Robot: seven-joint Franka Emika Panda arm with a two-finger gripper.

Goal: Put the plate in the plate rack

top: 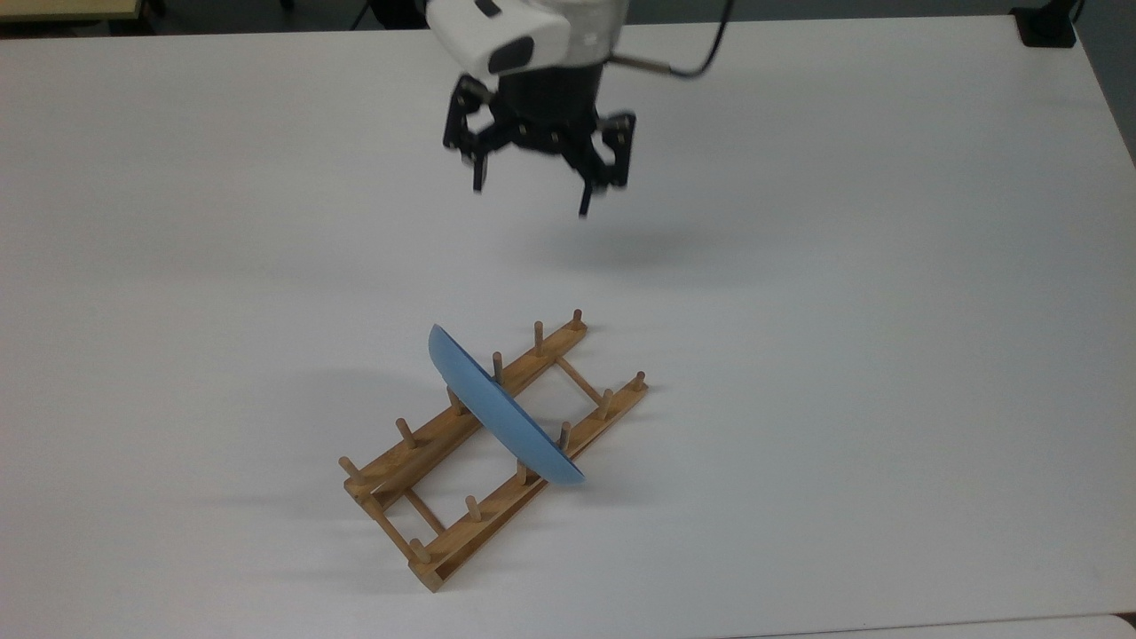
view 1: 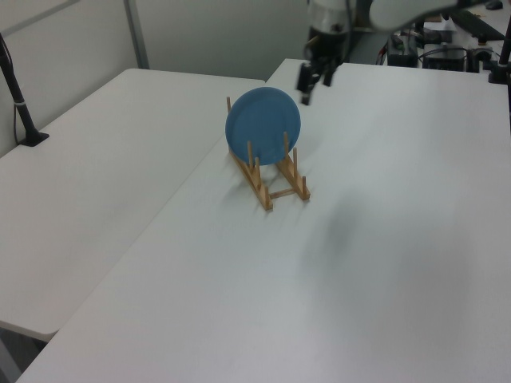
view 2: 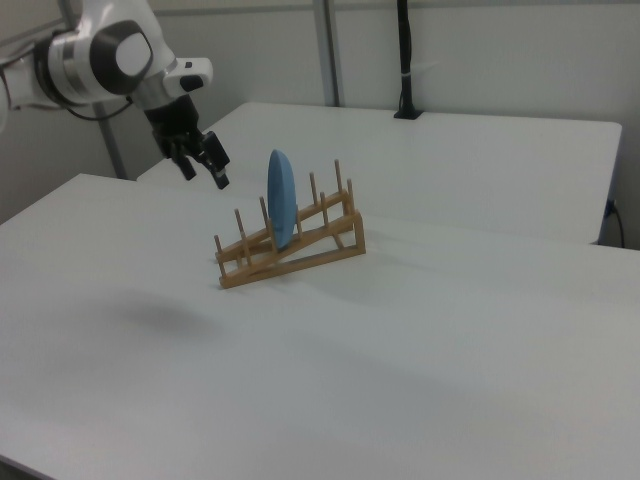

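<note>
The plate (top: 501,410) is found standing on edge in the plate rack (top: 417,453), seated between pegs near the middle of the rack's length. In the top view it is seen edge-on, crossing both rails at an angle, its upper rim projecting past the far rail toward the top view's left. In the left view its round face (view 1: 263,124) is presented almost fully, with two pegs standing in front of its lower part. In the right view the plate (view 2: 280,197) is seen as a narrow upright ellipse, tilted slightly; which pegs it leans on cannot be made out with certainty there.

The rack rests flat on the white tabletop (top: 843,311), set diagonally in the top view, its near end toward the top view's lower left.

The hand (top: 531,200) is held above the tabletop, well apart from the plate and rack, toward the far side of the scene in the top view. Its two black fingers (top: 479,173) are spread apart, pointing downward, and nothing is gripped between them. A soft shadow is cast on the tabletop below it. In the left view the hand (view 1: 306,93) is seen just beyond the plate's upper right rim, clear of it. In the right view it (view 2: 205,170) hangs at the right view's left of the plate, with open space between them.
</note>
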